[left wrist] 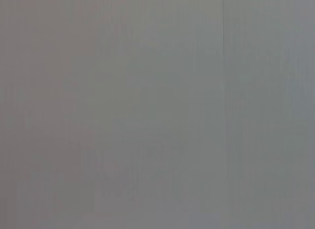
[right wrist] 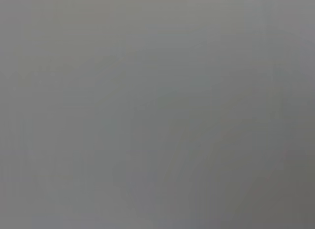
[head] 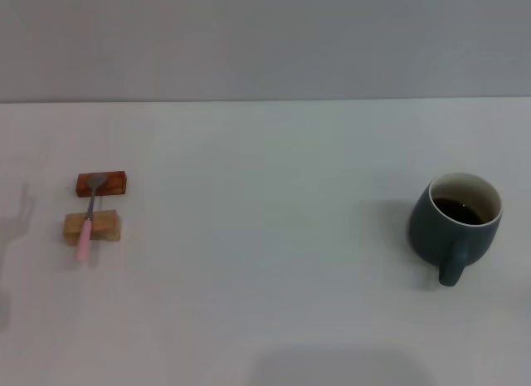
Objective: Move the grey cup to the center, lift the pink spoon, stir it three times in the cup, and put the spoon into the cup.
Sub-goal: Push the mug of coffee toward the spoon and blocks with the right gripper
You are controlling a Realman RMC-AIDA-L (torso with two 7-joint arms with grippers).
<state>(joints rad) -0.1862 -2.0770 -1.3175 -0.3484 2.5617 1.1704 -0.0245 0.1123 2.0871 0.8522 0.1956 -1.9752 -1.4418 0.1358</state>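
**A:** Looking for the grippers first: neither the left nor the right one shows in the head view, and both wrist views give only a flat grey surface. So whether either is released or clenched, I cannot tell.

**B:** Then where do the task's things sit?

**A:** The grey cup point(head: 455, 222) stands upright well over on the robot's right side of the table point(head: 265, 261), handle turned toward the robot, dark liquid inside. My guess is that handle faces front so the right arm can reach it easily.

**B:** And the spoon?

**A:** The pink spoon point(head: 88, 222) is far off on the left, bridged across 2 small blocks: its metal end on the reddish-brown block point(head: 102, 183), its pink handle over the light wooden block point(head: 93, 227). Propped like that, the handle is clear of the table, which probably leaves room for fingers beneath.

**B:** Progress?

**A:** None of the steps looks done; the cup is not yet at the center.
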